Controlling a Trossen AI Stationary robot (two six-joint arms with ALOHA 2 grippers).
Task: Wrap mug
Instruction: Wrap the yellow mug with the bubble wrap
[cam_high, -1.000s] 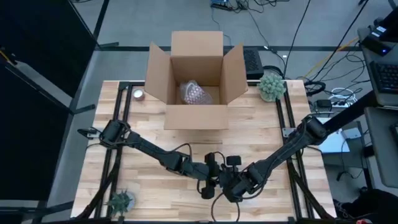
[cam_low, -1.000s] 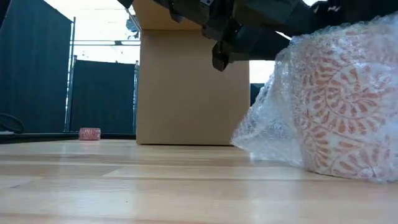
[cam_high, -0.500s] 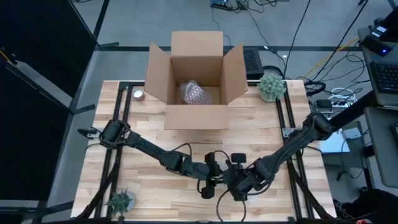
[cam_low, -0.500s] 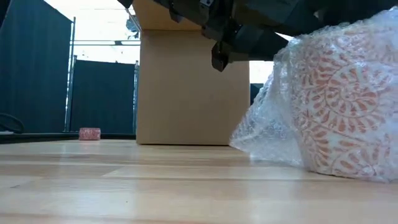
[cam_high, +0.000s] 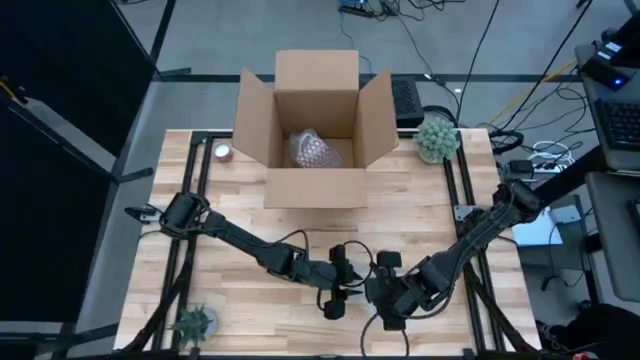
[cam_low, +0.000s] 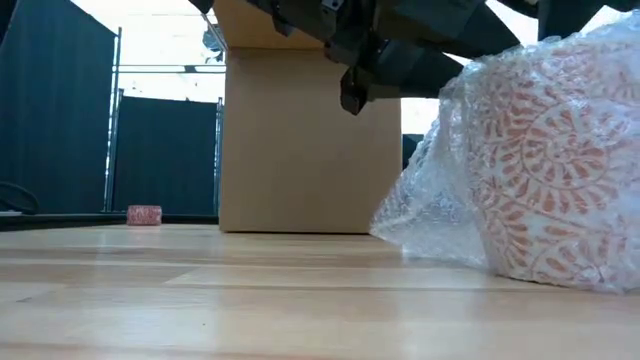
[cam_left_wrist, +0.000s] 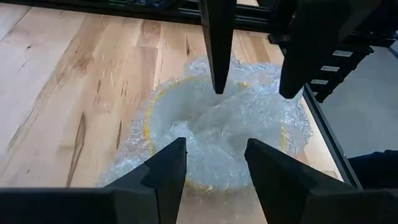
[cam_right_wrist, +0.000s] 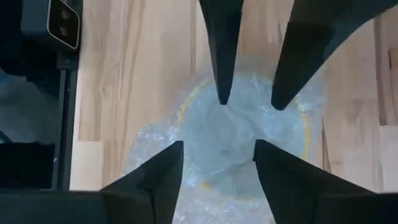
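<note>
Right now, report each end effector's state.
Left end effector: open, above the bubble-wrapped mug.
Right end effector: open, above the same mug.

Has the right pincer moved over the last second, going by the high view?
Yes. The right pincer has slid toward the table's near edge and a little rightward, farther from the cardboard box, which has not moved. It hangs over the bubble-wrapped mug.
</note>
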